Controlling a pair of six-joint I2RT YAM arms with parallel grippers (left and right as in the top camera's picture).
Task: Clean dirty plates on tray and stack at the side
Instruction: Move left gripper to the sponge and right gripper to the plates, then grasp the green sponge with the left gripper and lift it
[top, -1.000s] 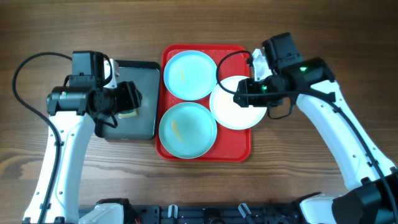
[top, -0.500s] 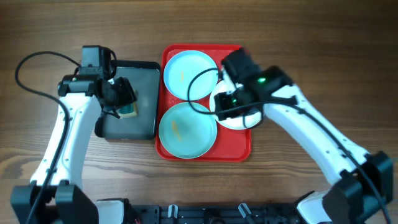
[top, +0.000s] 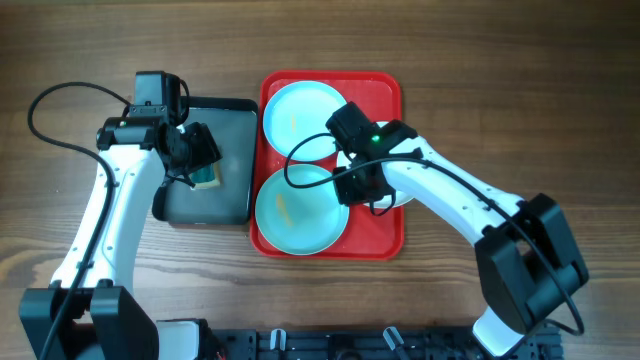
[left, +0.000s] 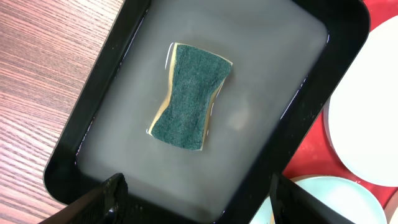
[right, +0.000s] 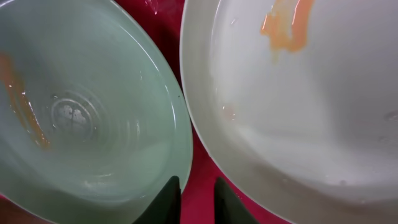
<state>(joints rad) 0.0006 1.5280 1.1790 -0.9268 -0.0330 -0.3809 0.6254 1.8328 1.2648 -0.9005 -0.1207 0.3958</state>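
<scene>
Overhead, you have one red tray (top: 385, 235) in the middle of the wooden table (top: 520, 80). Two pale blue plates are plain on it: the far blue plate (top: 300, 115) at the tray's 12 o'clock end and the near blue plate (top: 298, 210) at 6 o'clock, each with an orange smear. Your right arm covers the tray's 3 o'clock side, and the right gripper (top: 358, 183) sits low there. At 9 o'clock of the tray lies one dark pan (top: 228, 195), with the left gripper (top: 200, 150) above it.

In the left wrist view, the pan holds cloudy water and one green-topped sponge (left: 189, 96). Your left gripper's fingertips (left: 115, 190) stand wide apart at the bottom edge, holding nothing. Both are cut off by the frame.

In the right wrist view, the white plate (right: 311, 112) fills 3 o'clock, with an orange smear (right: 286, 25) near its top. One pale blue plate, probably the near blue plate, fills 9 o'clock. Red tray shows between them. Your right gripper's fingertips (right: 168, 199) stand a narrow gap apart over that strip, clasping nothing, with their ends cropped.
</scene>
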